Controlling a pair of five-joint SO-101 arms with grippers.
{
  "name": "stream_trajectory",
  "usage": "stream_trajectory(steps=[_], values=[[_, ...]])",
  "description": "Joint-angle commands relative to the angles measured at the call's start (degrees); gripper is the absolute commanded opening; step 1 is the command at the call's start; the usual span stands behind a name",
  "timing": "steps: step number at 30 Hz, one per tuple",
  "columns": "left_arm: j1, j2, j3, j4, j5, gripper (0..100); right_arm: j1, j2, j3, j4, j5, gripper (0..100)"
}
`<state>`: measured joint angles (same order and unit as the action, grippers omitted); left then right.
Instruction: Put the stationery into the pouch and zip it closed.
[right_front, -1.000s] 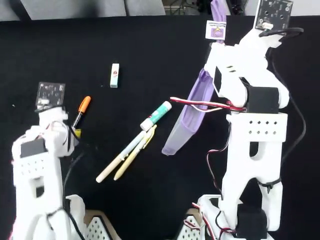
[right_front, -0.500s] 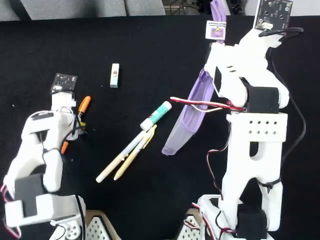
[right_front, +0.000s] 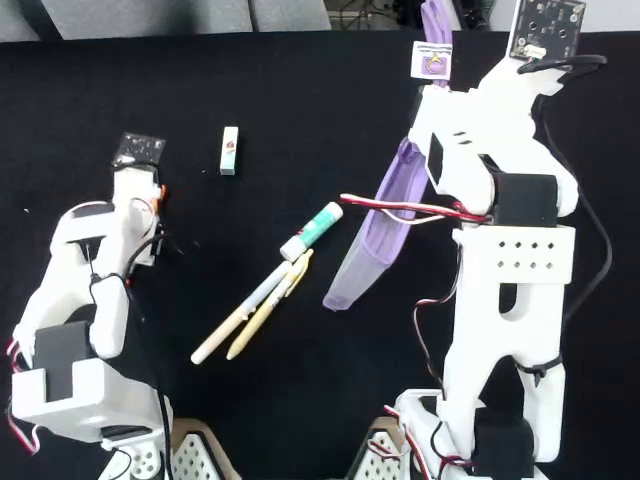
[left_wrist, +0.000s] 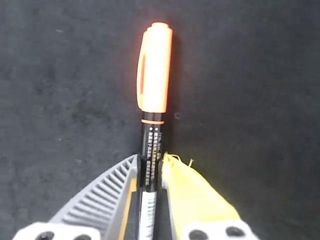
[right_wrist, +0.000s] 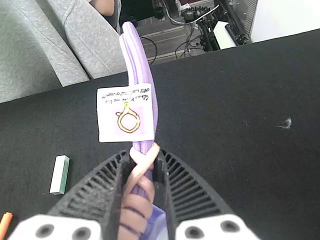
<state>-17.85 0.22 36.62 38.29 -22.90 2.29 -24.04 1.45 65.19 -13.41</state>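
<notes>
Left gripper (left_wrist: 150, 170) seemingly pinches the orange-capped black marker (left_wrist: 154, 70), at nine o'clock on the table. Right gripper (right_wrist: 142, 160) clamps the soft purple pouch (right_wrist: 136, 55), at two o'clock.

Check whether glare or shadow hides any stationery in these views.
High view: even light, the pens, glue stick and eraser stand out plainly on the black cloth. Left wrist view: soft sheen on the orange marker, nothing hidden. Right wrist view: the purple pouch evenly lit, no glare.
</notes>
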Motion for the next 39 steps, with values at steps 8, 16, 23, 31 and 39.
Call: stream_trajectory(steps=[8,16,23,31,39], values=[[2.51,-38.59,-4.53,-0.18,15.65,3,-4.31,-1.71,-1.27,-0.26,0.7,1.1],[19.65,-70.51,7.69,-9.49,33.76,3,-4.22,-1.71,-3.03,-0.18,3.69,1.1],[30.55,-87.91,28.53,-31.56,37.89,3,-4.04,-1.71,-1.98,-0.26,5.63,1.1],[38.55,-87.82,24.48,-37.36,37.8,3,-4.4,-1.71,5.49,-7.03,5.54,1.1],[55.34,-81.58,22.64,-37.71,30.33,3,-4.48,-1.71,7.87,-10.2,5.45,1.1]])
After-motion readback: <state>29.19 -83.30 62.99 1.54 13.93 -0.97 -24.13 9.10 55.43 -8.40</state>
